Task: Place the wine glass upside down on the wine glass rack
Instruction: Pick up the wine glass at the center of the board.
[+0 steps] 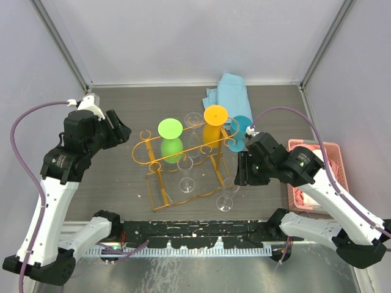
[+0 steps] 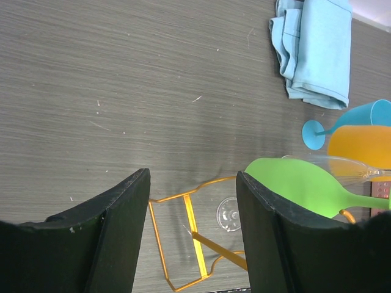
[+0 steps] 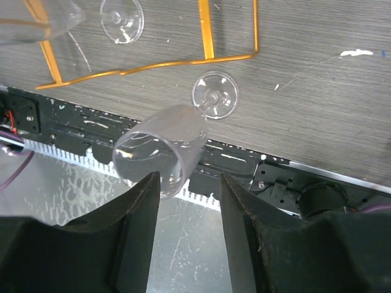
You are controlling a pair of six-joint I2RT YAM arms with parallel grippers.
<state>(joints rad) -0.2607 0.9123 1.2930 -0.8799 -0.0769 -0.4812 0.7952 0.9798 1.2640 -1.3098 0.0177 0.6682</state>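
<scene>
- Near front-right corner of wine glass rack (image 3: 206, 27): clear wine glass (image 1: 227, 194) stands upright on table (image 1: 110, 183), not on rack.
- R gripper (image 3: 186, 180): fingers apart, bowl just ahead of tips, nothing clamped.
- L gripper (image 2: 192, 174): spread, empty, above table left of rack.
- Green glass (image 1: 170, 128) & orange glass (image 1: 215, 115) hang inverted on rack.

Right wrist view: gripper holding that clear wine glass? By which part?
Nothing is held. The right gripper is open; the clear wine glass stands on its foot beyond the fingertips, bowl not between them. The left gripper is open and empty too.
</scene>
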